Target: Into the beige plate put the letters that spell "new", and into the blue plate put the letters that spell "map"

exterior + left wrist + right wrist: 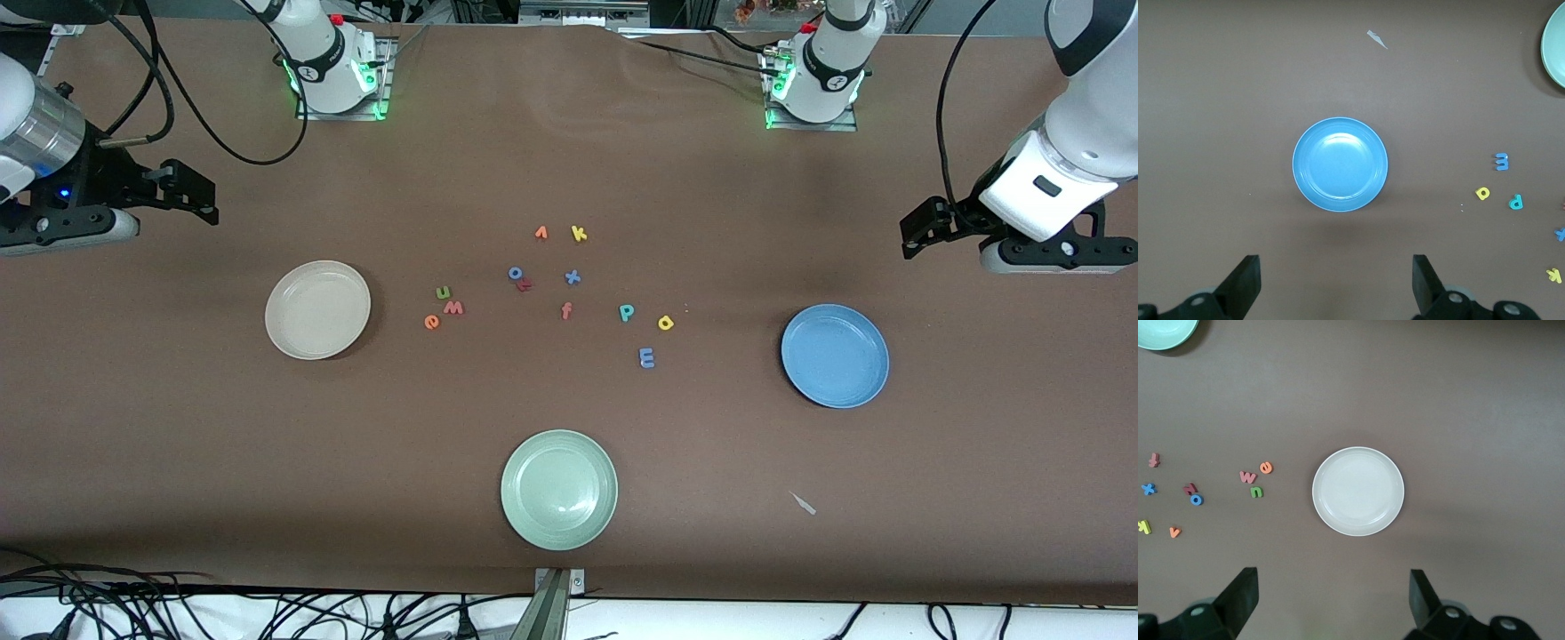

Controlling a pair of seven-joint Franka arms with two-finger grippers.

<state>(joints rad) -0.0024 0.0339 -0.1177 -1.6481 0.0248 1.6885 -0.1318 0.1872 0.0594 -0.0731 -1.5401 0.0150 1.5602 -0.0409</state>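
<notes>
Left pincer (1335,283) hangs released over the counter (569,533) by blue plate (835,356); right pincer (1333,600) released near beige plate (317,309). Both plates bare.

Matt brown covering on the table (178,444) — smooth, faintly glossy blue plate (876,384) and beige plate (284,336); matt, foam-like green n (443,292).

You are looking straight down on the round cream-beige plate (1358,491), bare, with the right gripper (1331,603) over the brown tabletop (1458,400) just beside it, fingers spread wide. Near the plate lie the orange foam e (1266,467), red-pink foam w (1247,477) and green foam n (1257,492), clustered together.
</notes>
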